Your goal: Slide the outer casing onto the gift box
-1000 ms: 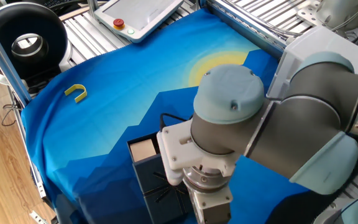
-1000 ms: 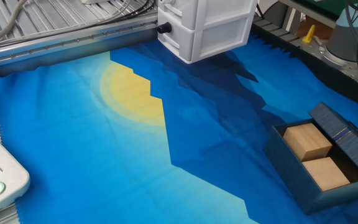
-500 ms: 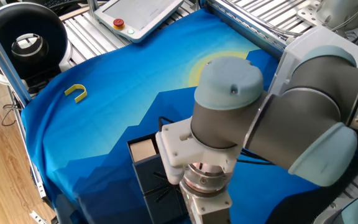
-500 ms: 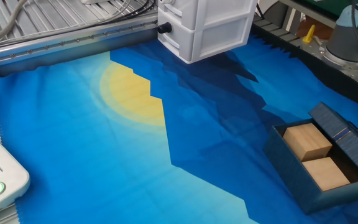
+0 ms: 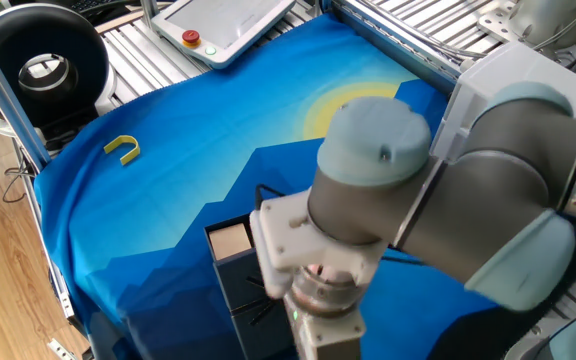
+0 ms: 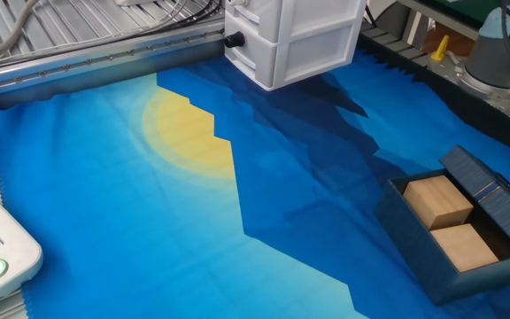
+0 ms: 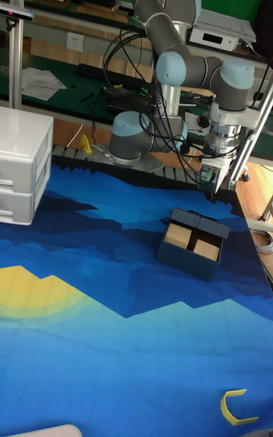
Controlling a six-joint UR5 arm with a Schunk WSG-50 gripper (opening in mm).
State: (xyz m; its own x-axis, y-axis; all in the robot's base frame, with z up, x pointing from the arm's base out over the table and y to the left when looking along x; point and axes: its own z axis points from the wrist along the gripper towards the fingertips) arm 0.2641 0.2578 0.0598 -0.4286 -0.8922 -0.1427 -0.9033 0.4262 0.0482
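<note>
The gift box (image 6: 445,239) lies at the right end of the blue cloth. It is a dark tray with two tan blocks (image 6: 438,201) showing inside. The outer casing (image 6: 490,190), dark with a ribbed top, stands along the tray's long back side. In the tall fixed view the gift box (image 7: 189,247) lies with the outer casing (image 7: 205,223) at its back edge. My gripper (image 7: 215,179) hangs just above and behind the casing, touching nothing I can see; its fingers are too small to read. In one fixed view the arm's wrist (image 5: 368,200) hides the gripper, and the casing (image 5: 253,295) shows a thin ribbon cross.
A white plastic drawer bin (image 6: 295,35) stands at the cloth's far edge. A yellow U-shaped piece (image 5: 122,149) lies near one corner. A white pendant with a red button (image 5: 223,25) and a black round device (image 5: 43,70) sit beyond the cloth.
The wrist has turned and shifted slightly over the box, and is blurred now. The gift box and the casing have not moved.
</note>
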